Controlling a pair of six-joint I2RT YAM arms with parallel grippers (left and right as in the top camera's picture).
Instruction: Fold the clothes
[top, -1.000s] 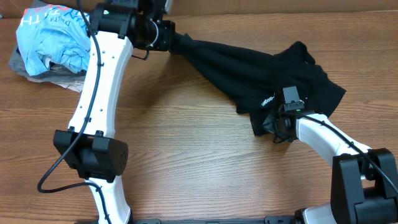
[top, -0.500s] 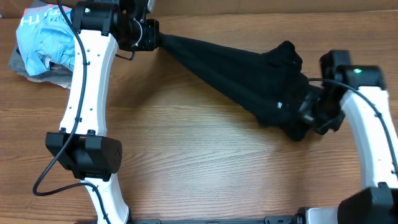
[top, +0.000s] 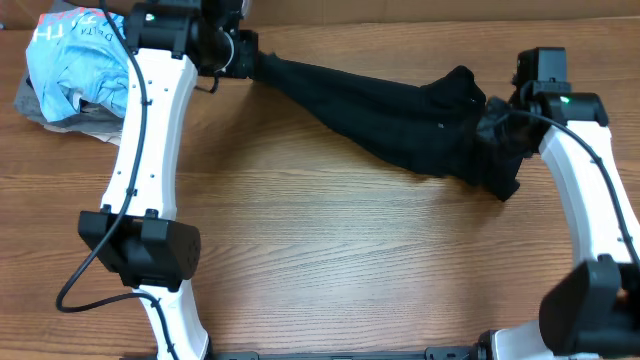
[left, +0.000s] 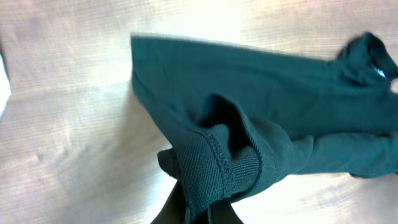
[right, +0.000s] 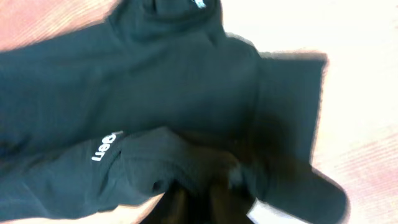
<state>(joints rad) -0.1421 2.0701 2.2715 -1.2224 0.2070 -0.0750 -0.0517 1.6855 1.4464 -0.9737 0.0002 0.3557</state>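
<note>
The black garment hangs stretched between my two grippers above the wooden table, sagging in the middle. My left gripper is shut on its left end at the far left; in the left wrist view the fingers pinch a hemmed fold of the garment. My right gripper holds the bunched right end; in the right wrist view the fingers clamp the garment, whose white lettering shows.
A light blue printed shirt lies on a grey garment at the far left corner. The wooden table runs under both arms. The left arm's white links stand over the left side.
My right gripper has lifted and swung from the table's middle right to the far right, carrying the garment's end. The garment still sags in the middle. The left gripper shifted slightly left.
</note>
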